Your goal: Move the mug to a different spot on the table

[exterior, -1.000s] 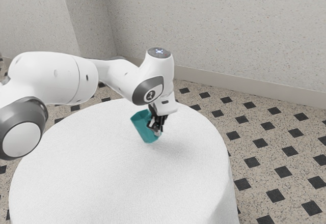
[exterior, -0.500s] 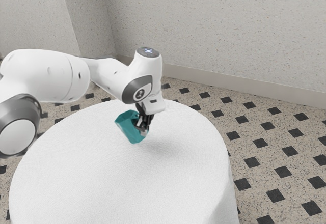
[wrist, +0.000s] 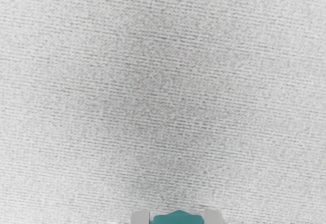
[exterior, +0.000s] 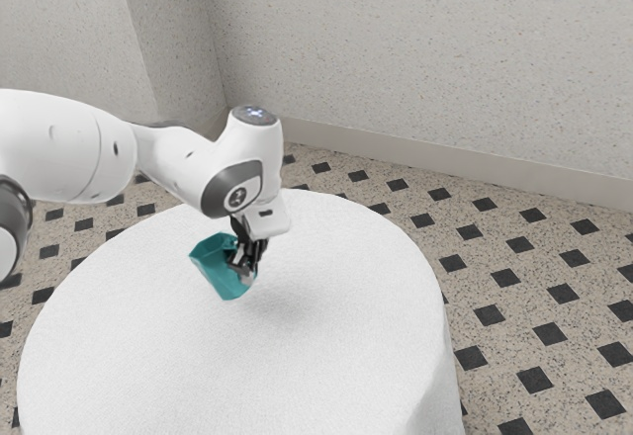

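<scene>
Fingers [exterior: 247,255] are black, slim and set narrow, pinched onto the mug [exterior: 220,269] wall from both sides, so the gripper [exterior: 243,271] has a firm hold on it. Mug: teal, smooth matte finish, angular-looking outline. It hangs tilted, not upright. Its base looks clear of the table [exterior: 336,356], w/ a soft grey shadow [exterior: 287,302] on the surface just beside it, toward the exterior view's right. Mug sits over the tabletop's far part, toward the exterior view's left, near the rim but inside it.

Table is round & drum-shaped, white, w/ a fine cloth-like grain; its sides drop straight down.

Arm [exterior: 59,153] comes in from the exterior view's left: glossy white rounded shells, a grey disc cap [exterior: 235,196] at the joint above the hand, and a small lit ring [exterior: 255,114] on top.

Floor [exterior: 534,257]: speckled beige tiles w/ small black diamond insets. Walls [exterior: 445,49]: pale, gritty, stucco-like. A plain light baseboard [exterior: 445,158] runs along their foot.

Wrist view: a teal mug edge [wrist: 178,217] lies just under the hand, scalloped along its rim, flanked by two pale grey blocks [wrist: 140,216]. Beyond it is the table [wrist: 76,56], a ribbed weave in fine parallel lines, w/ a diffuse darker patch [wrist: 168,112] mid-surface.
</scene>
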